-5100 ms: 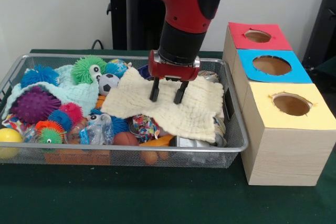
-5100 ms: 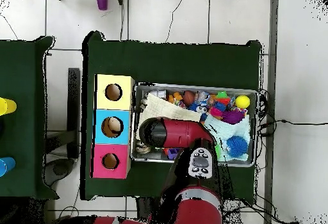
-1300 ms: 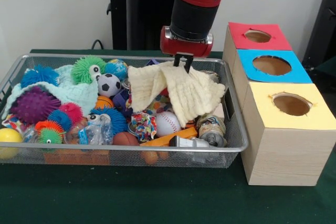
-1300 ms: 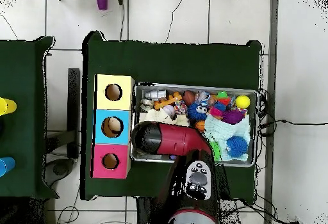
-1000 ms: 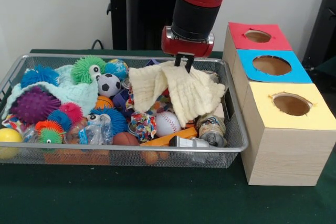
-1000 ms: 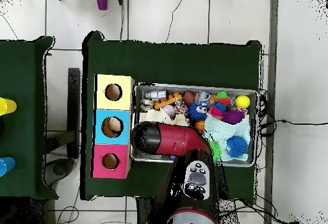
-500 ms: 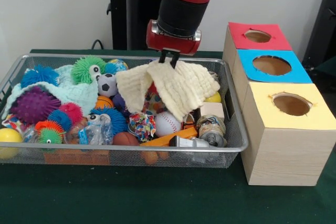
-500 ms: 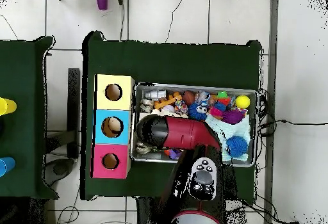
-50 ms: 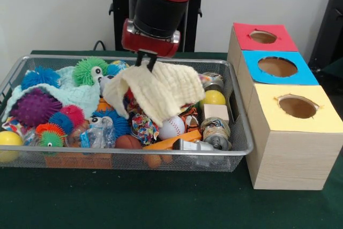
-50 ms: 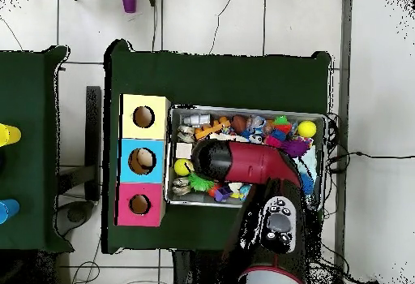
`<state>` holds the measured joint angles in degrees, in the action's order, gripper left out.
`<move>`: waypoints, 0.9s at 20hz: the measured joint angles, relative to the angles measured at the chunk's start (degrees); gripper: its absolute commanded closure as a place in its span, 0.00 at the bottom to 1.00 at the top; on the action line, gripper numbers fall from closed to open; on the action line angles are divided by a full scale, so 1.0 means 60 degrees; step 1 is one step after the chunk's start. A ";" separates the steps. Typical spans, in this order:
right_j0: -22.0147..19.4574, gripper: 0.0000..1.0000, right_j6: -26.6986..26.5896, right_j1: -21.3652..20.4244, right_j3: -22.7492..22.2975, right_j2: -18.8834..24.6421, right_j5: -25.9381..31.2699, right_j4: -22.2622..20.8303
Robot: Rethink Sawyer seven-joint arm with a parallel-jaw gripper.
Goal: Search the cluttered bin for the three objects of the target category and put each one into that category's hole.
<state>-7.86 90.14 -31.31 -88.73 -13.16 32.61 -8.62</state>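
My gripper (image 9: 146,59) hangs over the middle of the wire bin (image 9: 134,160), shut on a cream cloth (image 9: 161,90) that droops from it above the toys. Beneath and right of the cloth lie a yellow ball (image 9: 214,98), a wooden block (image 9: 217,112), a baseball (image 9: 172,127) and a tin can (image 9: 217,132). At the right stand three boxes with holes: red (image 9: 262,37), blue (image 9: 277,67) and yellow (image 9: 297,106). In the overhead view the arm (image 10: 243,163) covers the gripper and cloth; the yellow ball (image 10: 183,167) shows beside it.
The bin's left half holds a green spiky ball (image 9: 90,71), a purple spiky ball (image 9: 35,105), a teal cloth (image 9: 80,96), small spiky balls and another yellow ball (image 9: 8,143). An orange piece (image 9: 169,144) lies at the front mesh. A dark stand rises behind the bin.
The gripper took hold of the cream cloth, lifted it and carried it leftward in the front view. That uncovered the yellow ball, wooden block and other toys at the bin's right end.
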 measured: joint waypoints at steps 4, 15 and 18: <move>-0.0267 1.00 0.0000 0.0123 0.0297 -0.0006 0.0002 -0.0238; -0.0342 1.00 0.0000 0.0314 0.0997 -0.0091 0.0318 -0.0799; -0.0337 1.00 0.0000 0.0330 0.1027 -0.0092 0.0335 -0.0863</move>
<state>-9.89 90.14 -29.32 -82.57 -13.71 34.62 -13.79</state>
